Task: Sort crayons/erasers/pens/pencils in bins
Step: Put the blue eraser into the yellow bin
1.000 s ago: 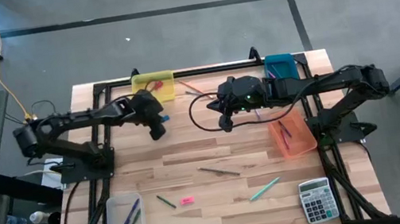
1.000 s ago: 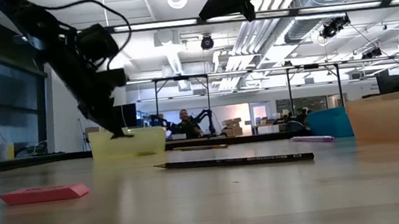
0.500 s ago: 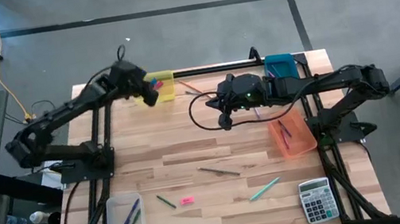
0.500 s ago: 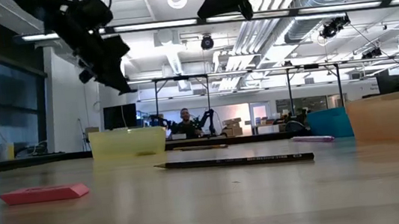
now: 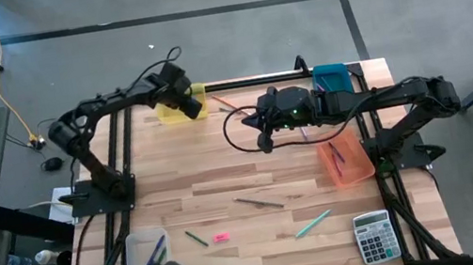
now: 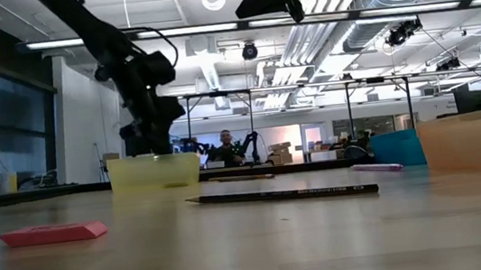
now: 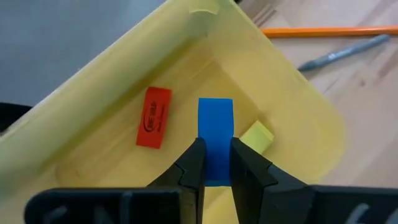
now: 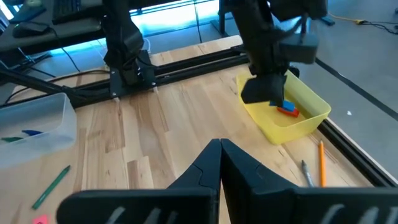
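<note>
The left gripper [image 7: 216, 163] fills the space over the yellow bin [image 5: 178, 109], pinching a blue eraser [image 7: 215, 135] between a red eraser [image 7: 153, 117] and a pale yellow eraser [image 7: 257, 135]. The right gripper [image 8: 219, 150] hangs pinched closed above bare table [image 5: 223, 168], clear of a pencil [image 5: 258, 202] nearby.

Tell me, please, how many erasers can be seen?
4. A blue eraser is held by the left gripper over the yellow bin; red and pale yellow lie inside; pink lies on the table. Others may be hidden.
</note>
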